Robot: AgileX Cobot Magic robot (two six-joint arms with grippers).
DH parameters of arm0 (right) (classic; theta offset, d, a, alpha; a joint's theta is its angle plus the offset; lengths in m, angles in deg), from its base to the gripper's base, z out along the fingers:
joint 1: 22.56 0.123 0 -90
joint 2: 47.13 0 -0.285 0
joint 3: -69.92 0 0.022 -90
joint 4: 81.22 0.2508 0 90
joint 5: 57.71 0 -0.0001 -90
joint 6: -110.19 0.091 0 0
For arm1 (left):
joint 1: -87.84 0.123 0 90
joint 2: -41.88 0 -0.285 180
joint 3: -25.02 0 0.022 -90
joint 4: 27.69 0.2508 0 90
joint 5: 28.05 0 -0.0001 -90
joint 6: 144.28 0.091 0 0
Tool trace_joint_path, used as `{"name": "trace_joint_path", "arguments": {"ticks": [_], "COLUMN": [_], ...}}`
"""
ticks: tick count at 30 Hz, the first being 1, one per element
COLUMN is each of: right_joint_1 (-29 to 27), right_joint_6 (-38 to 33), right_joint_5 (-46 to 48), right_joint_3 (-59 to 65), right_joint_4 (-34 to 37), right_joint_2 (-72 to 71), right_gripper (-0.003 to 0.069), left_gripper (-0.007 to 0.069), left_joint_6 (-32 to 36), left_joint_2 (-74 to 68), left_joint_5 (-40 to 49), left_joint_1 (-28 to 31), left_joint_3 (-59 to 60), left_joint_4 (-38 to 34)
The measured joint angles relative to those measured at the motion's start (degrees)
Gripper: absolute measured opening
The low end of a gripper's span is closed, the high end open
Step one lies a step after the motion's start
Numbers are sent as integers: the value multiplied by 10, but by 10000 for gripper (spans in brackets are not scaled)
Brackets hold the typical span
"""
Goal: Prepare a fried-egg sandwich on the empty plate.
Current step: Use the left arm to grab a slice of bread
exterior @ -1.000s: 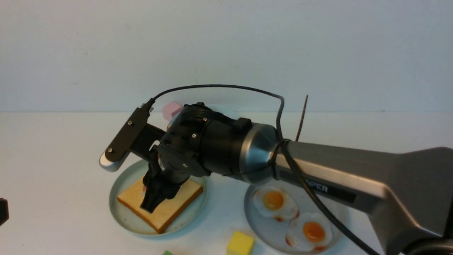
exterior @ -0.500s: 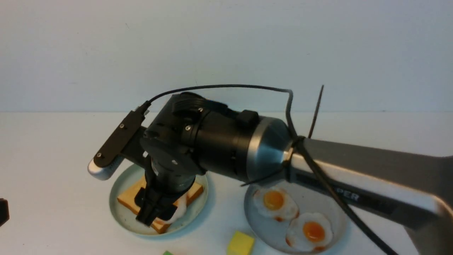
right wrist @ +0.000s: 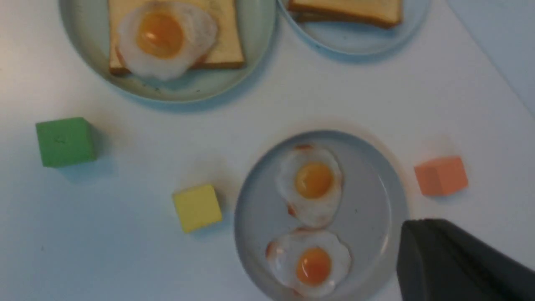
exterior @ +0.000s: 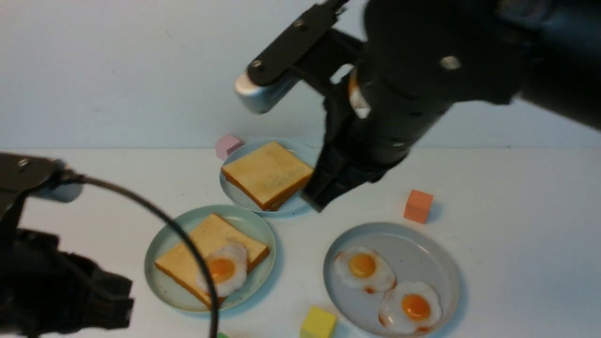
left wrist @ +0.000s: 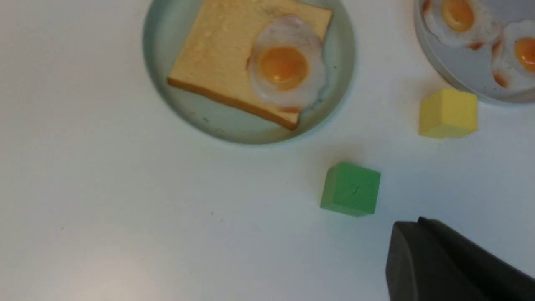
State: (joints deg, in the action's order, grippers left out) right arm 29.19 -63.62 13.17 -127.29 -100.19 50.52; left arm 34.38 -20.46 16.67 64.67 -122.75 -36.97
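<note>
The mint-green plate (exterior: 169, 234) holds one toast slice (exterior: 188, 256), and a fried egg (exterior: 223, 270) lies on the slice's near corner. Behind it, a second toast slice (exterior: 265, 173) lies on the light-blue plate (exterior: 300, 152). My right gripper (exterior: 321, 199) hangs high above the table beside that second slice, shut and empty. At the lower left of the front view, my left gripper (exterior: 119, 305) is shut and empty. In the left wrist view its tips (left wrist: 407, 225) are near the green cube, with the egg (left wrist: 286, 67) beyond.
A grey-blue plate (exterior: 422, 253) at the front right carries two more fried eggs. Loose cubes lie around: yellow (exterior: 319, 324) at the front, orange (exterior: 418, 205) to the right, pink (exterior: 227, 145) at the back, green (left wrist: 351, 190) near the left gripper.
My right gripper has risen and pulled back from the mint-green plate, leaving the egg on the toast, and its jaws are now shut. The left arm has come into view at the lower left.
</note>
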Motion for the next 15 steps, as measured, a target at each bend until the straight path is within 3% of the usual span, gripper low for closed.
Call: {"name": "trace_joint_path", "arguments": {"ticks": [6,15], "right_joint_1": [-3,-3], "right_joint_6": [71,146], "right_joint_5": [7,-21], "right_joint_3": [162,323], "right_joint_4": [2,13], "right_joint_2": [-185,-428], "right_gripper": [-9,-3], "left_gripper": [-13,-13], "left_joint_6": [122,235], "left_joint_2": [-201,-464], "left_joint_5": [-1,47], "left_joint_1": [0,0], "left_joint_3": [-135,-363], "left_joint_4": [-76,-110]}}
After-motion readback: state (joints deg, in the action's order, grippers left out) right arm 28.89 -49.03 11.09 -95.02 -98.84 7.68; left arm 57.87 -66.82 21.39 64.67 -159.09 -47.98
